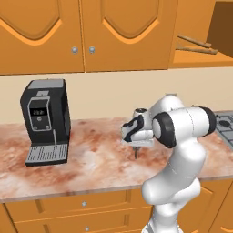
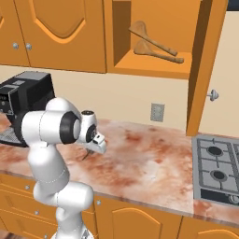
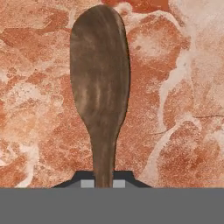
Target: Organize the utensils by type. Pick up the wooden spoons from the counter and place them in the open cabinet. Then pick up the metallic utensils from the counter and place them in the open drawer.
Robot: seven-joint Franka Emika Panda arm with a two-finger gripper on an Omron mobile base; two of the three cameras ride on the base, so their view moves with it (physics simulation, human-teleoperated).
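One spoon (image 3: 99,87), dull grey-brown, is pinched by its handle in the claw (image 3: 103,183), jaws narrow around it, bowl pointing away over the tabletop (image 3: 175,87). Claw (image 1: 135,152) hangs just above the marbled tabletop (image 1: 91,154). Two wooden spoons (image 2: 156,46) lie on the open cabinet shelf (image 2: 149,69). Coffee machine (image 1: 45,120) stands left; hob (image 2: 217,170) right.

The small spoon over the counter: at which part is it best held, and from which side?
Grip the small spoon by its slim handle, coming from straight above, down onto it, with the jaws closing across its narrow width. The bowl is broad and rounded, too wide for a sure pinch. The gripper is shut on the handle in just this way.
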